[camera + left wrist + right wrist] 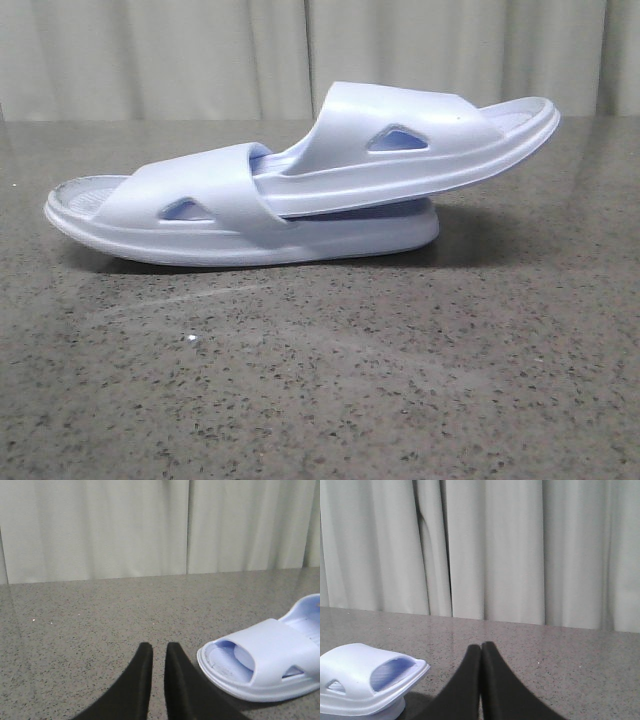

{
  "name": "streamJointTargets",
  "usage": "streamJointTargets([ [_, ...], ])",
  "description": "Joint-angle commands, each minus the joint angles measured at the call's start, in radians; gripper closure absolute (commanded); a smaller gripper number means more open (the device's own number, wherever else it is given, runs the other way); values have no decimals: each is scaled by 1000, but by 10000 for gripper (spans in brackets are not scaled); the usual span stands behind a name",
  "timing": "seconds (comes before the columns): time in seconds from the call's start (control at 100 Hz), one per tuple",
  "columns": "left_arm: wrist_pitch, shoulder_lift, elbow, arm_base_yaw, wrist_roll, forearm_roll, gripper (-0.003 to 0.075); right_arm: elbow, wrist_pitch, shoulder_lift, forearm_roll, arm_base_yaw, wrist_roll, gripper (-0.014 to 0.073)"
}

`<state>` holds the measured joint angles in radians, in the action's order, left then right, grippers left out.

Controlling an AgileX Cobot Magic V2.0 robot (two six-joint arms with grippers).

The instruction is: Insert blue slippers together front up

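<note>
**Pale slippers nested, both my jaws empty**

The two very pale blue moulded foam slide slippers sit across the middle of the front view on the grey speckled stone worktop (320,400). The lower slipper (200,215) lies flat, sole down, stretching from the left of the frame to right of centre. The upper slipper (420,140) has one end pushed under the lower one's wide strap, so it rests tilted on the lower footbed, its other end raised toward the upper right of the frame. Both straps face up, each showing a triangular side cut-out.

In my left wrist view, my left gripper (159,652) shows at bottom centre; its black jaws stand only a narrow slit apart and hold nothing. One slipper end lies near them at the lower right, not touching.

In my right wrist view, my right gripper (481,650) has its jaws pressed together, empty. A slipper end sits at the lower left, clear of them.

Pale pleated curtains (200,50) hang behind the worktop.
</note>
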<state>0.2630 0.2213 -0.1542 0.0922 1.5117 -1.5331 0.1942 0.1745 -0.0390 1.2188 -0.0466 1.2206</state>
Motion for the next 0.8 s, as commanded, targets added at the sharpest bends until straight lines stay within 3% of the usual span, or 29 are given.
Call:
streamJointTargets([
  [0.0,-3,5,-27,26,-85,91,704,25,-30,-12,13,-1,13,701],
  [0.06,-11,-2,-27,31,-230,241,704,25,-30,-12,13,-1,13,701],
  [0.21,-19,-42,-27,31,-767,705,704,25,-30,-12,13,-1,13,701],
  [0.28,-19,-64,-25,31,-925,872,704,25,-30,-12,15,-1,13,701],
  [0.45,-41,-111,-4,31,-1135,1149,704,25,-30,-12,15,-1,13,701],
  [0.6,-189,-141,57,31,-1420,1419,704,25,-30,-12,15,-1,13,701],
  [0.79,-330,-154,138,31,-1518,1513,704,25,-30,-12,15,-1,13,701],
])
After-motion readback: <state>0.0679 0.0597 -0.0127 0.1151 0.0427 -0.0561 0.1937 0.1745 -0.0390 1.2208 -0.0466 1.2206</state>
